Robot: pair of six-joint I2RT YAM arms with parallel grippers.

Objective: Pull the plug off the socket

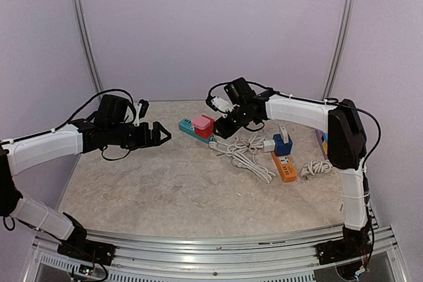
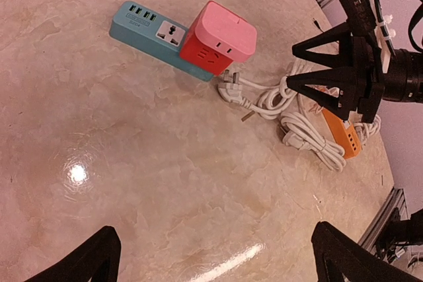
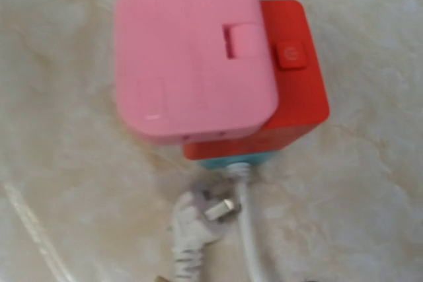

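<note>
While left gripper (image 1: pixel 164 133) gapes wide and right gripper (image 2: pixel 291 64) half open, both empty, the white plug (image 3: pixel 198 219) lies loose on the table (image 2: pixel 132 163), prongs bared, just beside the pink-red socket cube (image 3: pixel 198 57) on the teal strip (image 2: pixel 142 24).

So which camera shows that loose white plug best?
The left wrist view: the white plug lies whole and sharp beside the teal strip. The right wrist view shows it closer but blurred; the top view, barely a speck.

Teal strip (image 2: pixel 142 28), cords (image 1: pixel 248 153) on marble table (image 1: pixel 165 189)
</note>
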